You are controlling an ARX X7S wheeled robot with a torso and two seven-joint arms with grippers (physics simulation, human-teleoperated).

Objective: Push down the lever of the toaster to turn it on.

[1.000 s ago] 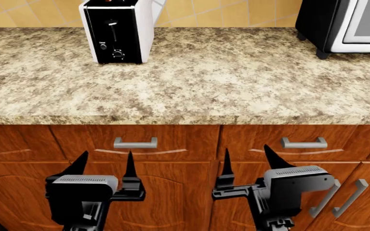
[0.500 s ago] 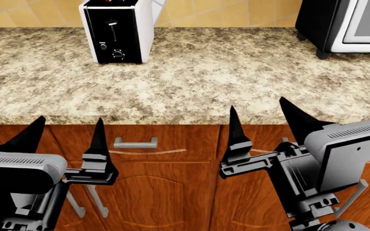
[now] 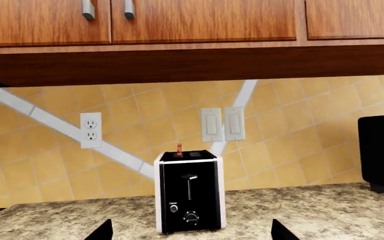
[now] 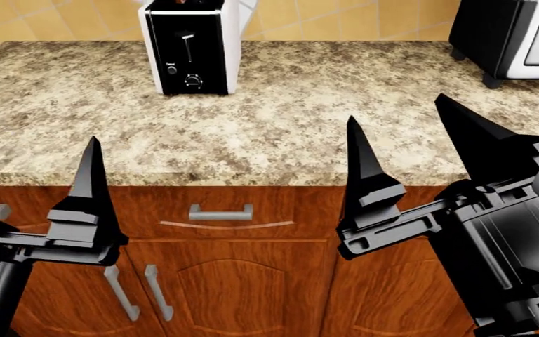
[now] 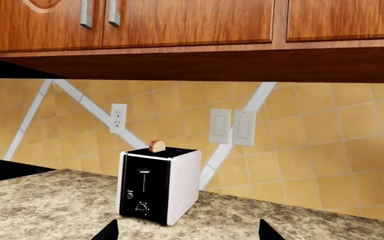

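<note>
The toaster (image 4: 193,48), black front with white sides, stands at the back left of the granite counter, against the tiled wall. Its lever (image 4: 187,36) sits near the top of the vertical slot, above a small button and a round dial. The toaster also shows in the left wrist view (image 3: 189,197) and the right wrist view (image 5: 157,186), with bread sticking out of its top. My left gripper (image 4: 31,168) and right gripper (image 4: 410,151) are both open and empty. They are raised in front of the counter's front edge, far from the toaster.
A black-and-white microwave (image 4: 518,35) stands at the back right of the counter (image 4: 279,126). Wooden cabinet doors and drawers (image 4: 222,267) lie below. Upper cabinets (image 3: 192,20) overhang the wall with an outlet (image 3: 90,130) and switches (image 3: 222,124).
Both grippers have risen from below the counter's edge to its level. The head view has shifted, so the toaster now sits further right in it.
</note>
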